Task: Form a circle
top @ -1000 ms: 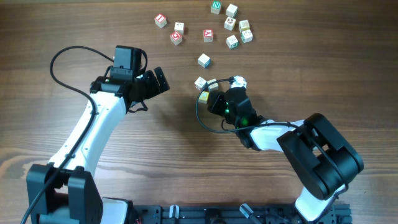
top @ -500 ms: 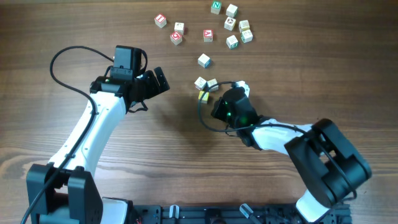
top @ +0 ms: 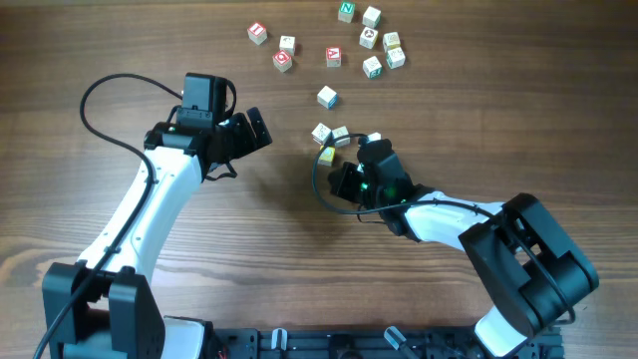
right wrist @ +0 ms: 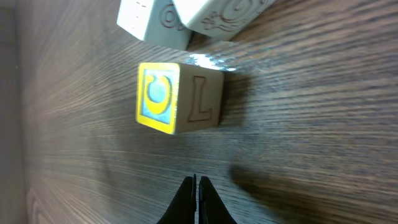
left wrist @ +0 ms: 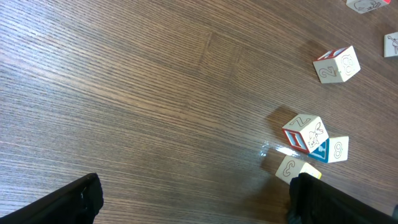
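Small pale wooden letter cubes lie scattered; no circle shows. Three sit together: a red-edged cube (top: 321, 133) (left wrist: 306, 134), a blue-edged cube (top: 341, 136) (left wrist: 336, 149) and a yellow-edged cube (top: 326, 155) (right wrist: 180, 98). My right gripper (top: 337, 172) (right wrist: 196, 182) is shut and empty, its tips a short way from the yellow cube's L face. Another cube (top: 375, 139) lies beside the right wrist. My left gripper (top: 261, 135) (left wrist: 199, 208) hangs open over bare wood, left of the three cubes.
A lone cube (top: 327, 96) (left wrist: 337, 64) lies above the three. Several more cubes are strewn along the far edge, from a red one (top: 257, 32) to a green-edged one (top: 373, 67). The table (top: 150, 60) is dark wood.
The right wrist has shifted slightly down and right, staying shut. The cube beside it has moved a little. The left arm has not moved.
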